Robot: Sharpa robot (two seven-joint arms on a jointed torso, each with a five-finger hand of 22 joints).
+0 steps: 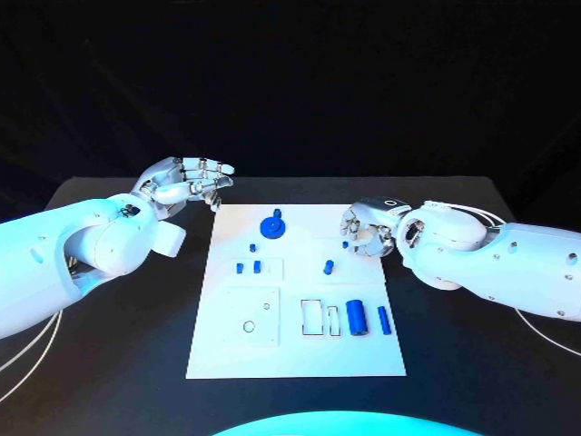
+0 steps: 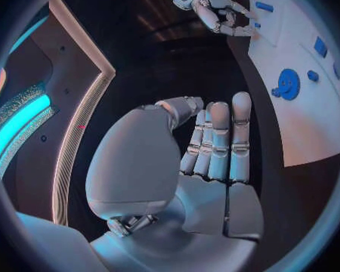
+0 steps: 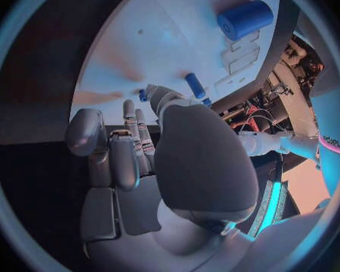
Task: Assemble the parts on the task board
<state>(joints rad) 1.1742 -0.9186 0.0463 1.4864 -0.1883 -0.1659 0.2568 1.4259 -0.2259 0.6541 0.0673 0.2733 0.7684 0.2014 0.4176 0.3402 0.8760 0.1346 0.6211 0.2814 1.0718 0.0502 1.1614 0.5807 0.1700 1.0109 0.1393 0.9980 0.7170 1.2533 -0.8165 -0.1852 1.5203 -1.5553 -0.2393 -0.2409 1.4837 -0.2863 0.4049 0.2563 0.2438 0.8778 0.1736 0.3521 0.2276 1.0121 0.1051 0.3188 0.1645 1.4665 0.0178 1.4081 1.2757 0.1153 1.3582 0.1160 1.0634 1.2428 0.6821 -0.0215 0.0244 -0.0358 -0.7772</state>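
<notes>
Head view: white board [image 1: 297, 354] lies mid-desk [image 1: 107, 363]. Blue parts on it: gear [image 1: 275, 226] at the far end, large cylinder [image 1: 356, 317] and slim pin [image 1: 384, 320] near right, long axes running near-far, lying flat. Left robot hand [image 1: 186, 186] hovers off the far-left corner, fingers loosely curled, empty. Right robot hand [image 1: 369, 230] sits over the right edge.

Left wrist view: fingers [image 2: 219, 142] straight together, holding nothing.

Right wrist view: fingers curled; grasp unclear. Parts look light, rigid, smooth; pinch the cylinder across its middle.
</notes>
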